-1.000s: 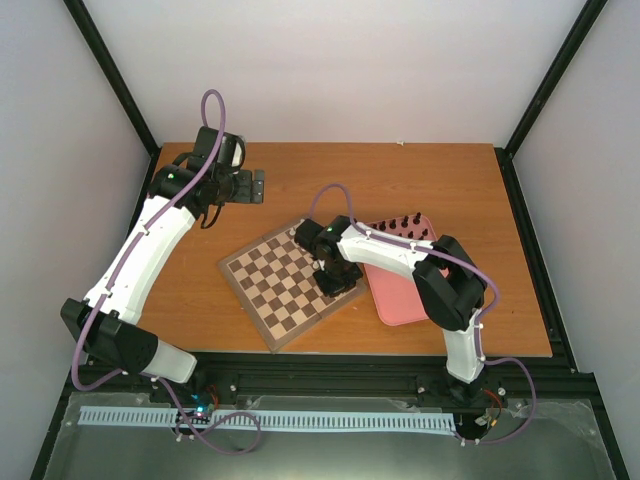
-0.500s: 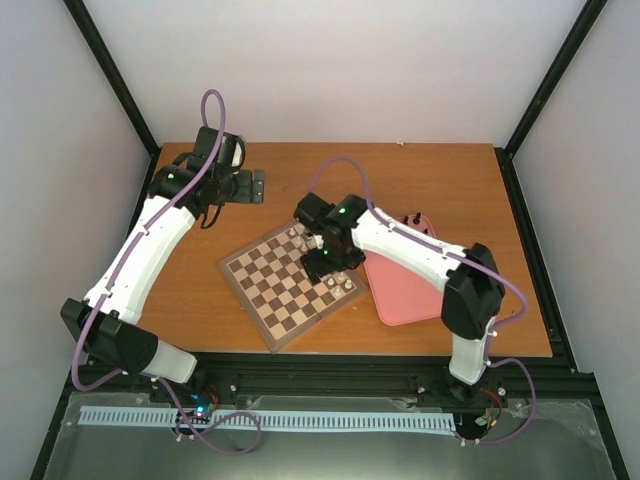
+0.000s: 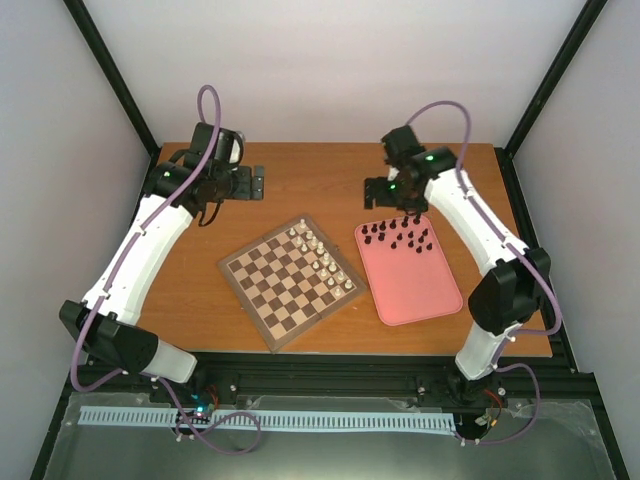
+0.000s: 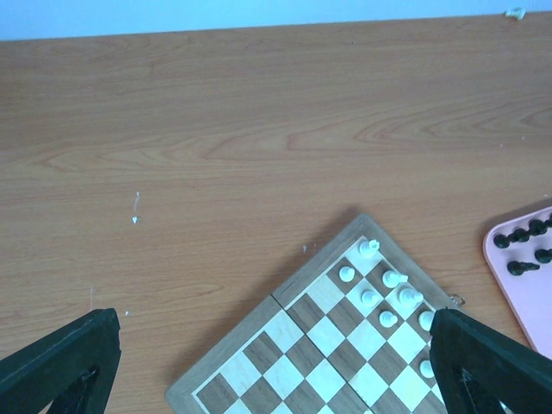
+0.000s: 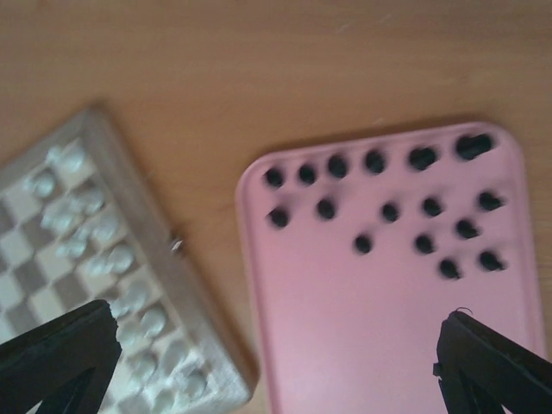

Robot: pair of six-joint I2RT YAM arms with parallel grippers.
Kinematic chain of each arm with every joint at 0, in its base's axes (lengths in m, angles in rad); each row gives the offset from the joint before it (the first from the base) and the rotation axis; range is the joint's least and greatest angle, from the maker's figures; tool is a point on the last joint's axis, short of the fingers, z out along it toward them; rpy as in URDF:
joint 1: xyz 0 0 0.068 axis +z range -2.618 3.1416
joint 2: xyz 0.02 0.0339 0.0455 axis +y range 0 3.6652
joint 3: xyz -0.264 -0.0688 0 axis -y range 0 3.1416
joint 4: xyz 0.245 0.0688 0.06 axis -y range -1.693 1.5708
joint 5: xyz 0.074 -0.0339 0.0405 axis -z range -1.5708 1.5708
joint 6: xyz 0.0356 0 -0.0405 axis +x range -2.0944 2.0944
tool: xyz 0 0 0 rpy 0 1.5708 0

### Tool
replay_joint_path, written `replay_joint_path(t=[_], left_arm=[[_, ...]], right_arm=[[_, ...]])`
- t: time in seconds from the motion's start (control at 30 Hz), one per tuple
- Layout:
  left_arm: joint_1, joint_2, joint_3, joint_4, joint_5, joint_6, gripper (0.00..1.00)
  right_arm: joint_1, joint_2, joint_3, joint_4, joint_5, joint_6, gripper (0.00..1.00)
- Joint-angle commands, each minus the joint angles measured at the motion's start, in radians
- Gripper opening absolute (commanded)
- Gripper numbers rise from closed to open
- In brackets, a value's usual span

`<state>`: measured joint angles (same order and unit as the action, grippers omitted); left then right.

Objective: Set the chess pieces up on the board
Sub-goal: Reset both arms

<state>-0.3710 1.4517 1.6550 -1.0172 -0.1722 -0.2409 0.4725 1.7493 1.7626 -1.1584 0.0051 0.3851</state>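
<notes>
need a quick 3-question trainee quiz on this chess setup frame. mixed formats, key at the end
1. True or false: the black pieces stand on the board.
2. Multiple choice: where are the white pieces? A) on the pink tray; B) on the board, along its side nearest the tray; C) lying on the bare table.
3. Fill in: the left arm's fingers and the right arm's fingers are both ___, with nothing between them.

Key: 1 false, they stand on the pink tray; 2 B; 3 open.
</notes>
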Motion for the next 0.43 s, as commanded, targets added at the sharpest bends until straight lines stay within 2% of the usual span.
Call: replay_joint_path(t=[0.0, 0.17, 0.4], left_arm=[[0.004, 0.009, 0.064, -0.024, 0.002, -0.015, 1.00], [0.004, 0.024, 0.066, -0.035, -0.009, -0.022, 1.00], [0.004, 0.020, 0.056, -0.032, -0.040, -0.013, 1.00]], right_arm=[[-0.119, -0.040, 0.018, 0.090, 0.006, -0.004, 1.00], [-0.201, -0.010, 0.028, 0.093, 0.041, -0.021, 1.00], [-0.210, -0.012, 0.007, 0.121, 0.055, -0.053, 1.00]])
